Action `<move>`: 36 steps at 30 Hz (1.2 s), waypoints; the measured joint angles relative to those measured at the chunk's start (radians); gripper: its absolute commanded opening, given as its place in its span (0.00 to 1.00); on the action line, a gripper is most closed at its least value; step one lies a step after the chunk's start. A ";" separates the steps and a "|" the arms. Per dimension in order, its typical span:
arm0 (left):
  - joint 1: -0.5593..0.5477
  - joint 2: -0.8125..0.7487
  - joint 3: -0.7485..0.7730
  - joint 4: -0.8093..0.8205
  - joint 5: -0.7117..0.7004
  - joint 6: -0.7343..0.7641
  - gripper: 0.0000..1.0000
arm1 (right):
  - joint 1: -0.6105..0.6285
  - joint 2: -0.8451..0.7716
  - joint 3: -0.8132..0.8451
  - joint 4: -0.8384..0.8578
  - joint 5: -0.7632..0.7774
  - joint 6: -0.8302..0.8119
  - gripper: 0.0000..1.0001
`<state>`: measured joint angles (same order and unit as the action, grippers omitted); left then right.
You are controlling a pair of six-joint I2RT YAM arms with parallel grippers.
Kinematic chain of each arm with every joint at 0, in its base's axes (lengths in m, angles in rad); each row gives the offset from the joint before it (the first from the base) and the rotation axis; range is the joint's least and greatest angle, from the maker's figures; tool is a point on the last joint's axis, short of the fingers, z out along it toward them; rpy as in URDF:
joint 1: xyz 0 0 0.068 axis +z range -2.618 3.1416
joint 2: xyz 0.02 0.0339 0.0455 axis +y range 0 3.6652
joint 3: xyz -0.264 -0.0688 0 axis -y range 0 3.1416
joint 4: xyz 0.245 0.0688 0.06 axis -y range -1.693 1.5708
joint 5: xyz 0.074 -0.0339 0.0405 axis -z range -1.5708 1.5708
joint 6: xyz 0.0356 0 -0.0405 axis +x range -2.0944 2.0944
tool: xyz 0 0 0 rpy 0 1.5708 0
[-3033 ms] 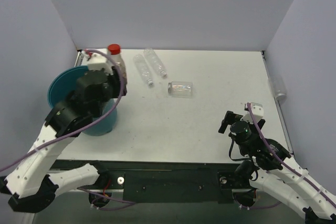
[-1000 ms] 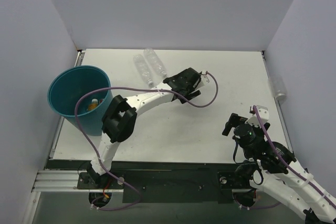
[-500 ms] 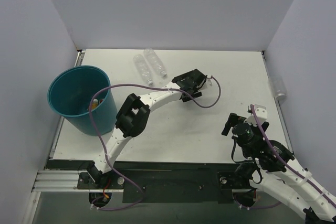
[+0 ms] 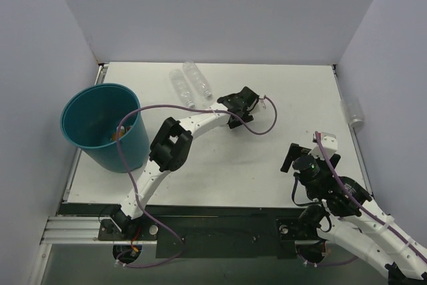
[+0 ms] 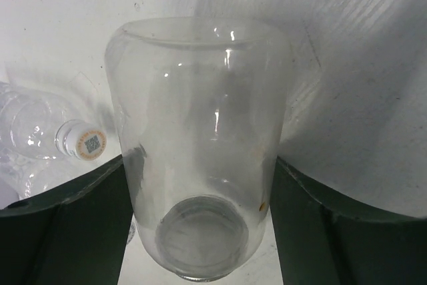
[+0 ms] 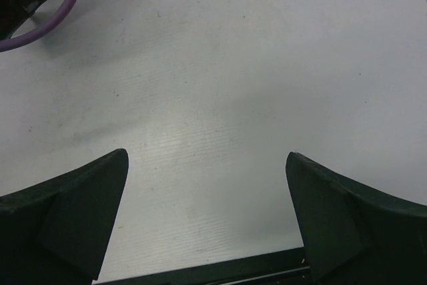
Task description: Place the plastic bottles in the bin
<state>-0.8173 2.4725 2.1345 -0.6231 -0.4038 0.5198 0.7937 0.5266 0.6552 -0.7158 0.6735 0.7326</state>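
- Clear plastic fills the left wrist view: short clear bottle (image 5: 200, 151), mouth end toward the cam, lying on the table (image 5: 360, 65).
- left gripper (image 5: 200, 231) straddles it, dark fingers (image 5: 67, 231) look flush w/ both flanks. Reads as starting to close, still wide open, nothing lifted yet.
- Top view: same gripper sits mid-table at far reach, covering the bottle completely.
- Change vs 3 sec ago: that arm was hunched over the bin w/ a red-capped bottle, and this short one lay free. Over the last sec it stretched out and settled on it. So one drop looks done, next pick under way.
- Bin (image 4: 120, 155) stands at the left edge, well apart from the gripper; yellow-orange bit visible inside.
- Two slim clear bottles (image 4: 189, 85) lie side by side just beyond the gripper, near the back wall; one's cap end shows at the left of the wrist view.
- right gripper (image 6: 207, 218): spread wide, empty, bare table btwn the fingers, parked near its base.
- Next, I'd judge: lift, swing left, release over the bin. Thin wall could buckle or slip.
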 measured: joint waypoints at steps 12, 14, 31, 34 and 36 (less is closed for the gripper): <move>-0.028 -0.086 -0.039 -0.111 -0.009 -0.194 0.54 | 0.000 0.037 0.001 0.003 0.000 0.000 0.99; -0.035 -0.139 -0.039 -0.148 -0.005 -0.235 0.51 | 0.000 0.040 0.001 0.008 0.000 0.000 0.99; 0.161 -1.168 -0.436 -0.041 -0.164 -0.518 0.39 | 0.000 0.125 -0.002 0.093 -0.018 -0.023 0.99; 0.277 -1.268 -0.536 -0.040 -0.234 -0.594 0.40 | 0.000 0.150 -0.005 0.113 -0.032 -0.026 0.99; 0.324 -1.326 -0.610 -0.053 -0.275 -0.635 0.40 | 0.000 0.156 -0.008 0.124 -0.039 -0.027 0.99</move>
<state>-0.4934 1.1461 1.5242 -0.6758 -0.6788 -0.1150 0.7937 0.6830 0.6476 -0.5915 0.6346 0.7052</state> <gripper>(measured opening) 0.794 0.991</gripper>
